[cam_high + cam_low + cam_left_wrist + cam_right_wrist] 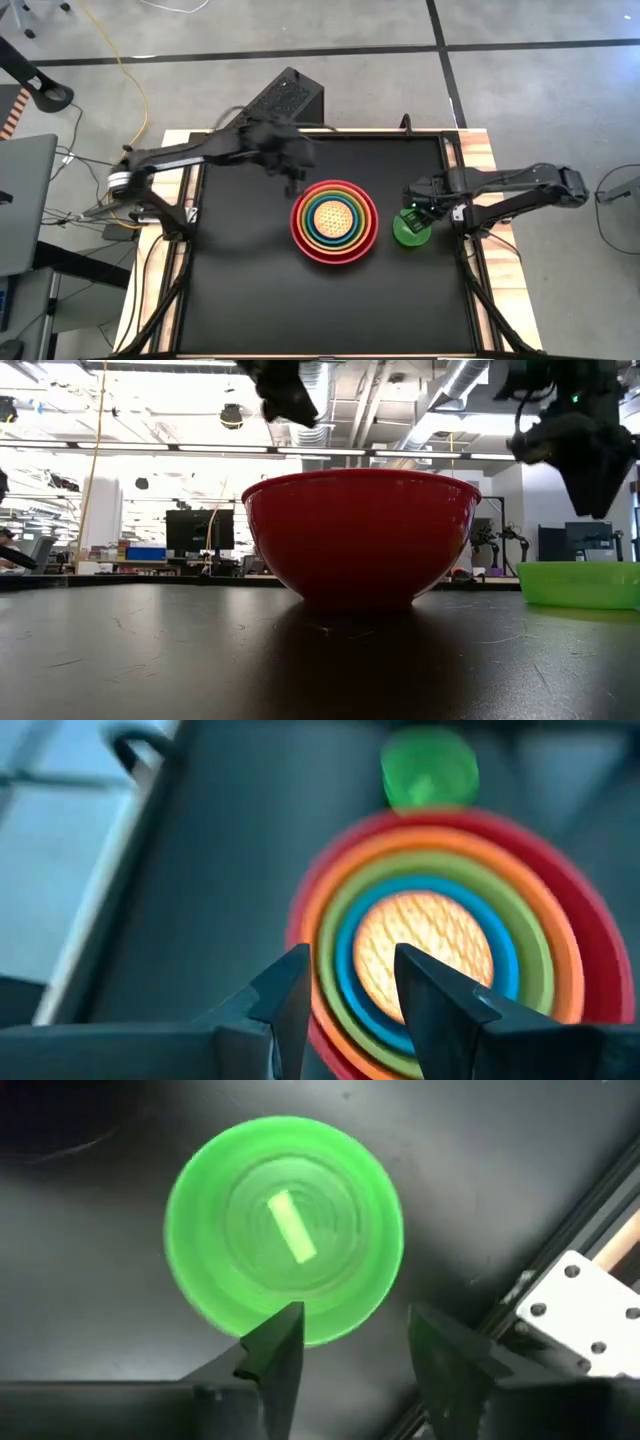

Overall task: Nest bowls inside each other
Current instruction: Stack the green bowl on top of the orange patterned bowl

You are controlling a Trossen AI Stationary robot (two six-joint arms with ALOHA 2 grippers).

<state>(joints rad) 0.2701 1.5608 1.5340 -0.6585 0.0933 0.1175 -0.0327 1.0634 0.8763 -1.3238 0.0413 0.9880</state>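
Observation:
A stack of nested bowls (334, 220) stands on its base mid-table: red (360, 535) outermost, then orange, lime green, blue and dotted yellow (440, 920) in the middle. A small bright green bowl (285, 1245) stands alone on the black tabletop to the stack's right (412, 227). My left gripper (350, 990) hovers open above the stack's far-left rim (293, 183), with nothing between its fingers. My right gripper (345, 1340) is open and points down above the small green bowl's rim. It is well clear of that bowl in the low view (590, 470).
A black box (285, 95) sits beyond the table's far edge. Wooden strips and metal rails run along both sides, with a white bracket (570, 1300) close to the green bowl. Bare black tabletop (250, 290) lies left of and nearer than the stack.

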